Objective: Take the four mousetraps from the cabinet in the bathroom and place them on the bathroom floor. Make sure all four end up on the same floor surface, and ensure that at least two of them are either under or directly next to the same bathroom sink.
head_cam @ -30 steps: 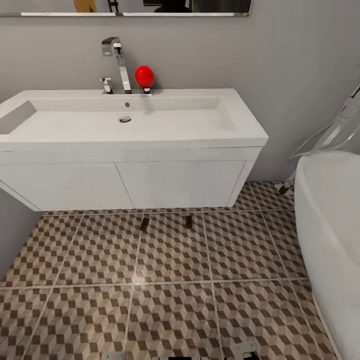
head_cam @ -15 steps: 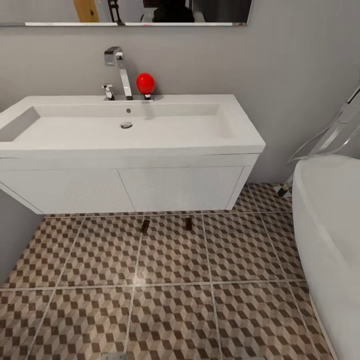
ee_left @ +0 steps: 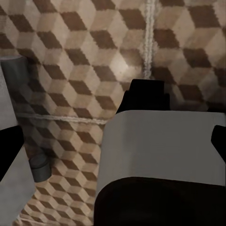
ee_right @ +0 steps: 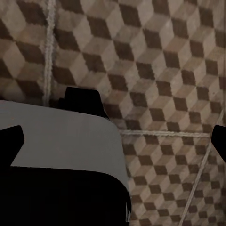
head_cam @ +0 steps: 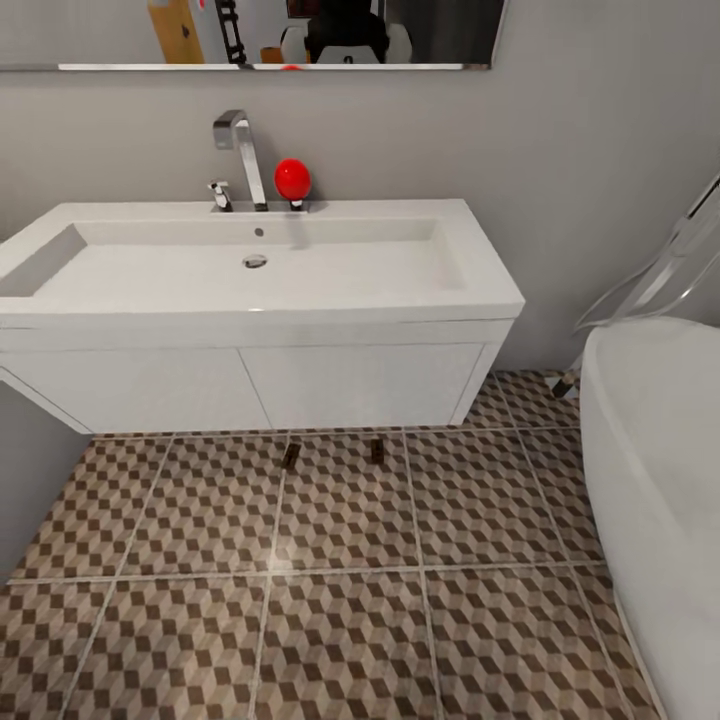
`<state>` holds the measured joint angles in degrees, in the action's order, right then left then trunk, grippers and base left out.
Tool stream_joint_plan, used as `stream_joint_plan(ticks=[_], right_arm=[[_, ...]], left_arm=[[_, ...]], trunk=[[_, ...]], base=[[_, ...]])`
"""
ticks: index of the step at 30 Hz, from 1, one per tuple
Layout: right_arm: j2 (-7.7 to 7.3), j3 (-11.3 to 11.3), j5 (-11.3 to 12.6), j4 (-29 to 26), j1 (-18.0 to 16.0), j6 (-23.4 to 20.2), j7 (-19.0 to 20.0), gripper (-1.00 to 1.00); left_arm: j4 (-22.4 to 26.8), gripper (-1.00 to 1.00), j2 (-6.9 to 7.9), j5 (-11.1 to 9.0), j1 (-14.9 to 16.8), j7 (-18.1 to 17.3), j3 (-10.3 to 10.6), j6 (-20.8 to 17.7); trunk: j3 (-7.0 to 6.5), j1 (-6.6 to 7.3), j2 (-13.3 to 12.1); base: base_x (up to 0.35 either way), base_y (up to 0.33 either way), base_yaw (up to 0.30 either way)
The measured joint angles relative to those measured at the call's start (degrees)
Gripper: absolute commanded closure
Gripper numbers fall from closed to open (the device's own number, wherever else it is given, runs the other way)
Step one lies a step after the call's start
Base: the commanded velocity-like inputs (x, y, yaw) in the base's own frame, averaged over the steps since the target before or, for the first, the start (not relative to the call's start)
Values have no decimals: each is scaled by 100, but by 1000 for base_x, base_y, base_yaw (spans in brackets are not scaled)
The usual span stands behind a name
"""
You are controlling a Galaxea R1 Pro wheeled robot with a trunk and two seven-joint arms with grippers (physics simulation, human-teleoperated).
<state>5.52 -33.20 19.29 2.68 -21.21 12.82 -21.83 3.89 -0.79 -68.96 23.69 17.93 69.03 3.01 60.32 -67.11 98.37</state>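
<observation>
On the left of the head view we see a grey wall, and against it the wide white rectangular trough sink [head_cam: 250, 270], its basin empty, with a tall chrome tap [head_cam: 240, 150] and a small chrome lever [head_cam: 218, 190] standing at its back edge. Just right of the tap sits a glossy red egg-shaped object [head_cam: 292, 179] on a short stem. Below the basin is the white two-door vanity front [head_cam: 250, 385], raised off the ground. Above, the lower strip of a wall mirror [head_cam: 250, 32] reflects dark and orange shapes we cannot make out. Two of the small flat dark-brown rectangular mousetraps lie on the bathroom floor of large tiles printed with brown, tan and cream cubes [head_cam: 340, 600], right at the foot of the vanity: one [head_cam: 290, 456] on a grout line, the other [head_cam: 377, 450] to its right, a little apart. Further right a clear curved-frame stand [head_cam: 650, 280] leans by the wall, and the rim of a white bathtub [head_cam: 655, 480] fills the right edge. In the left wrist view, the left gripper [ee_left: 146, 96] hangs over the tiles behind a grey housing; the right gripper [ee_right: 82, 101] does likewise in the right wrist view. We cannot tell how wide either one stands.
</observation>
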Motion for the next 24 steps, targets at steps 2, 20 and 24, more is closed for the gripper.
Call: stream_joint_plan(ticks=[2, 20, 24], right_arm=[[-2, -2, 0, 2, 18, 1, 0, -100], [-5, -3, 0, 6, 53, 3, 1, -100], [-5, -2, 1, 2, 53, 3, 1, -100]], left_arm=[[2, -100, -1, 0, -2, 0, 0, 0], [2, -100, 3, 0, -6, 0, 0, 0], [1, -100, 5, 0, -6, 0, 0, 0]], trunk=[[-36, 44, -80], [-359, 439, -802], [-431, 527, -963]], base=[[0, 0, 0], [0, 0, 0], [0, 0, 0]])
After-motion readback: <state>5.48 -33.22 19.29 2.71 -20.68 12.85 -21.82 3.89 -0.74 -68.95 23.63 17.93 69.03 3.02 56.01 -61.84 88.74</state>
